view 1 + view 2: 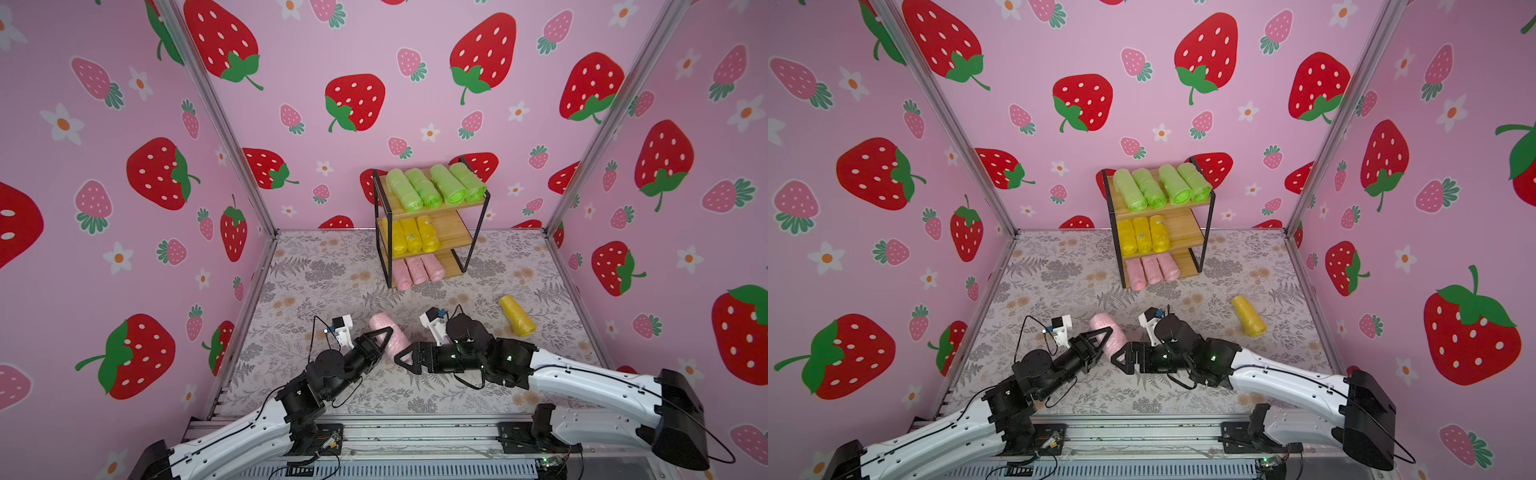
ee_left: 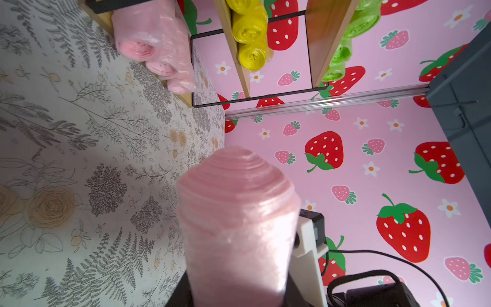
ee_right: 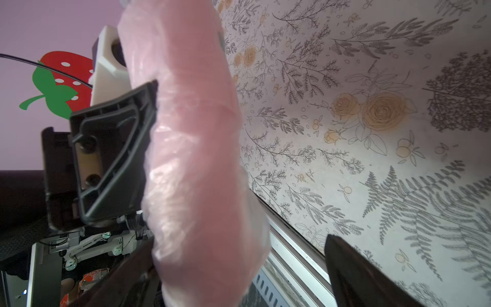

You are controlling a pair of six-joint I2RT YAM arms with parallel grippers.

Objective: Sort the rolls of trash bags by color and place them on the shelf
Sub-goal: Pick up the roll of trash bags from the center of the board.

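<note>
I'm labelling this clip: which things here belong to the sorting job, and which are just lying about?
Job: held pink roll; loose yellow roll; shelf; shelved green rolls, yellow rolls, pink rolls.
Lying about: nothing loose, only floral table cover, strawberry walls.

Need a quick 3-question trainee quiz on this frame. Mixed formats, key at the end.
1. Multiple choice: what grips the pink roll between the two arms? A) left gripper B) right gripper C) neither
2. True or false: the top board of the shelf holds four green rolls.
3. Fill in: the loose roll on the table is ___ in colour.

Key: 1 A. 2 True. 3 yellow.
</note>
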